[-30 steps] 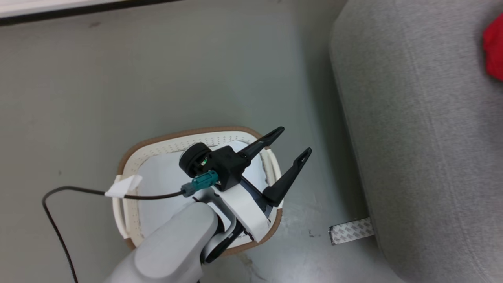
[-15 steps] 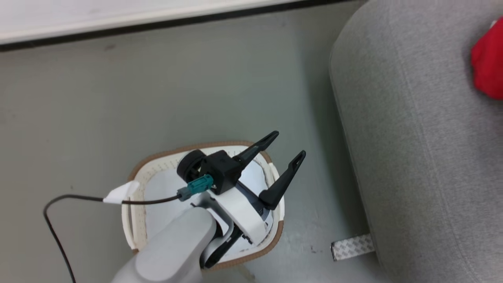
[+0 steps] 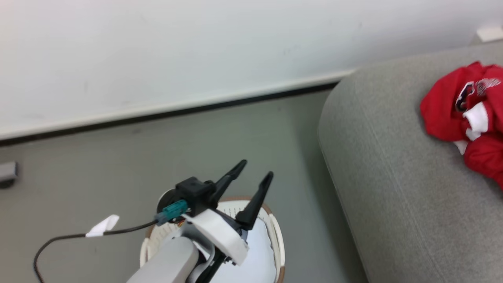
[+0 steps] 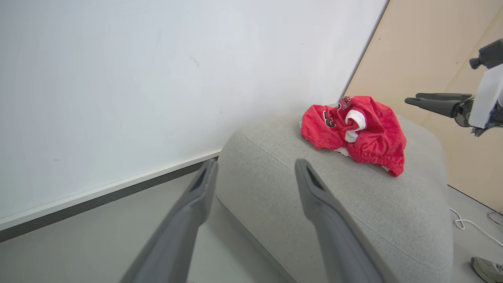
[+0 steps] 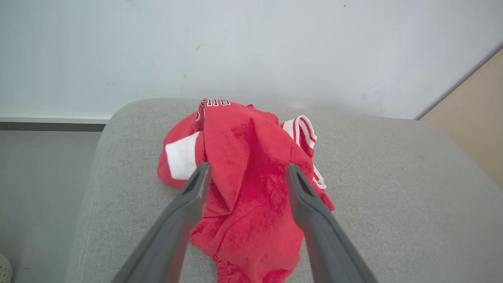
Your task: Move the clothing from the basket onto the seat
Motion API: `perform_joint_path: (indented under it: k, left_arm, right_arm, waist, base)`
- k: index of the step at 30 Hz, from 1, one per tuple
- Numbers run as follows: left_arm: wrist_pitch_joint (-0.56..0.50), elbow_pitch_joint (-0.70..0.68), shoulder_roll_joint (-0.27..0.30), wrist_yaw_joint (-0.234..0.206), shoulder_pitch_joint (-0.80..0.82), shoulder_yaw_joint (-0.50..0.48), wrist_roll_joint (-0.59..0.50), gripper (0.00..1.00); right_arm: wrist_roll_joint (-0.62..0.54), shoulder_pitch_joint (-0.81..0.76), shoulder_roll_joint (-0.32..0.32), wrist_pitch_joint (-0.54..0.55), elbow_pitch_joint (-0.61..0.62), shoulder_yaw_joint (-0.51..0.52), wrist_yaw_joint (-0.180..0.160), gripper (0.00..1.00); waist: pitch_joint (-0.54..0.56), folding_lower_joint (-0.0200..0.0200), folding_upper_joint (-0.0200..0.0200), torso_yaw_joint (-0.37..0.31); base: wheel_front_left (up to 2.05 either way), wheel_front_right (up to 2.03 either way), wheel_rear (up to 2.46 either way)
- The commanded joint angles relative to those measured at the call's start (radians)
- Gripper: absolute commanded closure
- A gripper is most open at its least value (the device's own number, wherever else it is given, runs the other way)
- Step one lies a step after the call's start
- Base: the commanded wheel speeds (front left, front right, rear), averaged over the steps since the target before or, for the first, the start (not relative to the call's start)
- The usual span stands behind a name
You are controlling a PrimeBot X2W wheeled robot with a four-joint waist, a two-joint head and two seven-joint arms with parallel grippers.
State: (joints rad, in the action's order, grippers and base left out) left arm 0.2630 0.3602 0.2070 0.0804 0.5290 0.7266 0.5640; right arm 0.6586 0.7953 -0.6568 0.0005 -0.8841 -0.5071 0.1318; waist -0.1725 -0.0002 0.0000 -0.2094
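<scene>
The clothing (image 3: 467, 106), a crumpled bright red heap with white parts and a printed logo, lies on top of the big grey seat (image 3: 393, 188) at the right. My left gripper (image 3: 257, 167) hangs open and empty above the cream basket (image 3: 276, 239), whose inside looks white and bare where it shows. In the left wrist view the left gripper (image 4: 256, 163) points toward the seat (image 4: 353, 212) and the clothing (image 4: 353, 125), with my right gripper (image 4: 412, 98) beyond them. The right gripper (image 5: 247, 168) is open a clear gap away from the clothing (image 5: 251, 196), holding nothing.
A white wall with a dark baseboard (image 3: 196, 112) runs behind the grey floor. A black cable with a white tag (image 3: 103, 226) trails from my left wrist. A beige panel (image 4: 432, 39) stands behind the seat; a white cord (image 4: 467, 224) and a shoe (image 4: 487, 269) lie on the floor.
The head camera has tilted up: wall and more of the clothing have come into view, and the basket has slid to the bottom edge. The left gripper stays open over the basket.
</scene>
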Motion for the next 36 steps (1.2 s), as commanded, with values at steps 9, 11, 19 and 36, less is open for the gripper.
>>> perform_joint_path:
  k: [9,11,19,36]
  left_arm:
    - [0.001,-0.059,0.029,-0.044,-0.133,-0.175,-0.001,0.00]
    - [0.001,-0.064,0.031,-0.048,-0.145,-0.196,-0.006,0.00]
    - [0.001,-0.095,0.034,-0.069,-0.244,-0.355,-0.065,0.00]
    - [0.002,-0.109,-0.097,-0.033,-0.441,-0.623,-0.267,0.00]
  right_arm:
    - [0.068,-0.121,0.000,-0.105,0.218,-0.004,-0.002,0.00]
    - [0.070,-0.137,0.003,-0.122,0.238,0.006,-0.002,0.00]
    - [0.041,-0.309,0.106,-0.217,0.378,0.126,-0.002,0.00]
    - [-0.238,-0.736,0.489,-0.265,0.685,0.379,-0.002,0.00]
  waist:
    - [0.184,0.0002,0.0000,0.096]
    - [0.190,0.0002,0.0000,0.106]
    - [0.220,0.0002,0.0000,0.180]
    - [0.216,0.0002,0.0000,0.217]
  base:
    - [0.00,0.00,0.00]
    - [0.00,0.00,0.00]
    - [0.00,0.00,0.00]
    - [0.00,0.00,0.00]
